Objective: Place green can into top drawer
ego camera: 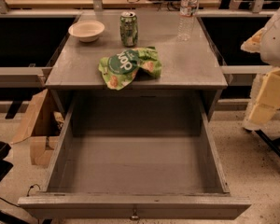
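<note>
The green can stands upright at the back of the grey cabinet top, between a bowl and a water bottle. The top drawer is pulled fully open below the cabinet top; its flat bottom is bare and a small knob shows on its front panel. My gripper hangs at the right edge of the view, beside the cabinet's right side, well away from the can and to the right of the drawer. It holds nothing that I can see.
A flat green snack bag lies on the cabinet top in front of the can. A pale bowl sits at the back left and a clear water bottle at the back right. Cardboard leans at the cabinet's left side.
</note>
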### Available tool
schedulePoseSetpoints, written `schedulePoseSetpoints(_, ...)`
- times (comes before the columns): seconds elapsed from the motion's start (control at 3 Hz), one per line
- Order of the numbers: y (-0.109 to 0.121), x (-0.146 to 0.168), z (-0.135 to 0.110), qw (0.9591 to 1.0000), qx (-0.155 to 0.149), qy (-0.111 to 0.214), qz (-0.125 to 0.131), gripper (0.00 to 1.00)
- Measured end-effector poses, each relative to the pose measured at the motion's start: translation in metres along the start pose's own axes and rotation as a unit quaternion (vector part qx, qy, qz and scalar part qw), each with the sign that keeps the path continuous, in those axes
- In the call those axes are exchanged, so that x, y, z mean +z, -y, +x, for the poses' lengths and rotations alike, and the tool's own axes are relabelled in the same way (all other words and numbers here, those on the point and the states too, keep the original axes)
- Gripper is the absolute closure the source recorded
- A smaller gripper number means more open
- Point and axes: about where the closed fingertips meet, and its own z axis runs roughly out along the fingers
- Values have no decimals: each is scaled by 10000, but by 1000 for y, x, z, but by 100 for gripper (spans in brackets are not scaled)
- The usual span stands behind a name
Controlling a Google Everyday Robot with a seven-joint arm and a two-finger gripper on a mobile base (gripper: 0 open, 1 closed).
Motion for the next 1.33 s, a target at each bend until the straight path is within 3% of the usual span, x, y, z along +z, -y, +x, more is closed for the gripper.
schedulePoseSetpoints(0.33, 0, 0, 0, 10000, 0, 0, 0, 0)
schedulePoseSetpoints(0.67, 11, 10, -4, 9995, 79, 260, 140, 0)
schedulePoseSetpoints(1.0, 40, 53, -18, 9926, 451, 1109, 200, 0)
schedulePoseSetpoints(1.33, 86, 97, -47, 9719, 891, 2159, 288, 0)
